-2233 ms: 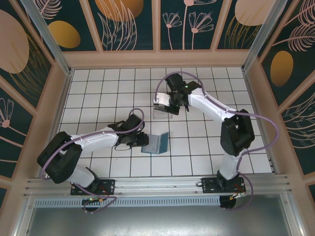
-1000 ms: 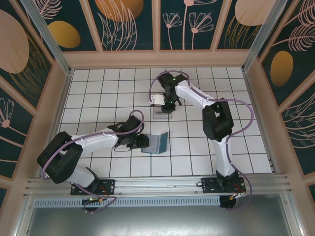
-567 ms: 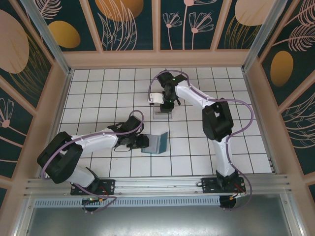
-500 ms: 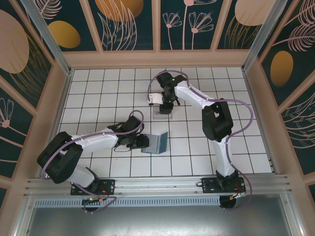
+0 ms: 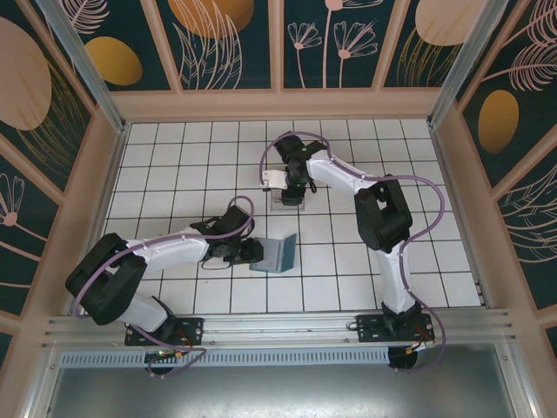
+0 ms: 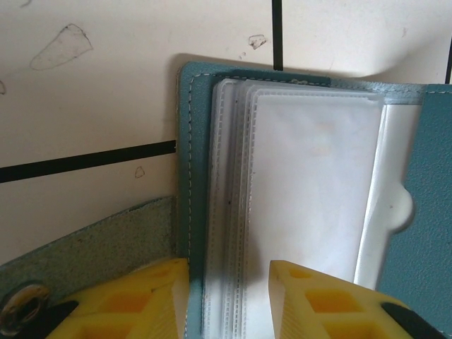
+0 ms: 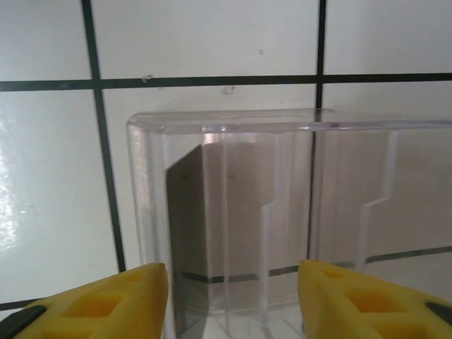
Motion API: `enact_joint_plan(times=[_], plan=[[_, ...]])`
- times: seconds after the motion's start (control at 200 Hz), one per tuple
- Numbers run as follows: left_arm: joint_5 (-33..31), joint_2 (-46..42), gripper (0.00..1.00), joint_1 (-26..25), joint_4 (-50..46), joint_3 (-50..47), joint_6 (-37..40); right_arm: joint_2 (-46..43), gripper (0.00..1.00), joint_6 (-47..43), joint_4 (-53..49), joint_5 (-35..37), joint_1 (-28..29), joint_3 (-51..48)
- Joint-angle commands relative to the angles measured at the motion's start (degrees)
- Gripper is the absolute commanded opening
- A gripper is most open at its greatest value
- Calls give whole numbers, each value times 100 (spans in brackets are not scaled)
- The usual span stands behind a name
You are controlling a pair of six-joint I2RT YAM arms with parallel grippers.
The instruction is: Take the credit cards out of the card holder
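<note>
The left jaws sit either side of the sleeves (image 6: 311, 183) of the card holder (image 6: 185, 141); I cannot tell if they pinch. It lies open on the bench (image 5: 174, 165). A pull may drag it all, cards stuck inside. The right jaws gape over the box (image 7: 233, 176). One card holder, one box; cards I cannot count.

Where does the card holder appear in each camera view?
Top external: card holder, front centre, beside the left gripper.
Left wrist: centre and right, open, clear sleeves showing.
Right wrist: faces the clear box instead.
Shared landmark: black tile lines.
</note>
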Motion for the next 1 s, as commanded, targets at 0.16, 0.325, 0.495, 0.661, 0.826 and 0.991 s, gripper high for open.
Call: enact_joint_plan(times=[0.16,0.325,0.495,0.661,0.826,0.991], plan=[[-18,-99,36,-24,-131,-7,-38,-533,39,-17,765,339,41,-271],[-16,-93,36,-25,-150,20,-21,-584,32,-44,911,467,42,-372],[-83,-125,36,-19,-208,77,-11,-663,32,7,957,463,64,-461],[-301,-247,35,-25,-317,195,24,-869,32,494,991,421,93,-454],[-554,-475,35,-4,-380,277,-51,-1132,33,1829,1088,412,159,-578],[-526,-558,34,55,-301,269,-58,-1585,34,3474,1229,145,415,-1024]])
